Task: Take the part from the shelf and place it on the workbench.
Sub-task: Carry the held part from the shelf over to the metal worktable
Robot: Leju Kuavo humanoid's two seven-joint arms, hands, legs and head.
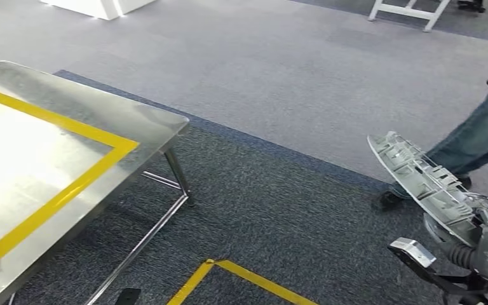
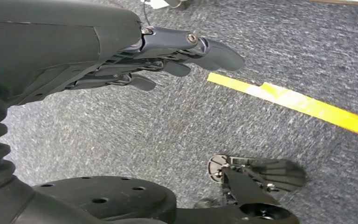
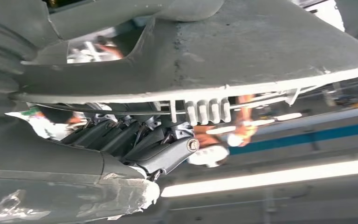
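Steel workbench (image 1: 159, 124) with yellow tape border (image 1: 70, 124) at left, corner toward the carpet. Left hand (image 2: 168, 56) hangs over the carpet, fingers loosely apart, holding nothing. Far right, right hand (image 3: 135, 144) grips the grey ribbed part (image 1: 419, 178) from beneath, well apart from the workbench. A person's leg (image 1: 476, 136) behind.

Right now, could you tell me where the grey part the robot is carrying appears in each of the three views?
Head view: the grey part is at the lower right, held by the right hand over the dark carpet.
Left wrist view: not in it.
Right wrist view: the part spans the upper picture, close against the fingers.
Shared landmark: the right hand gripping it.
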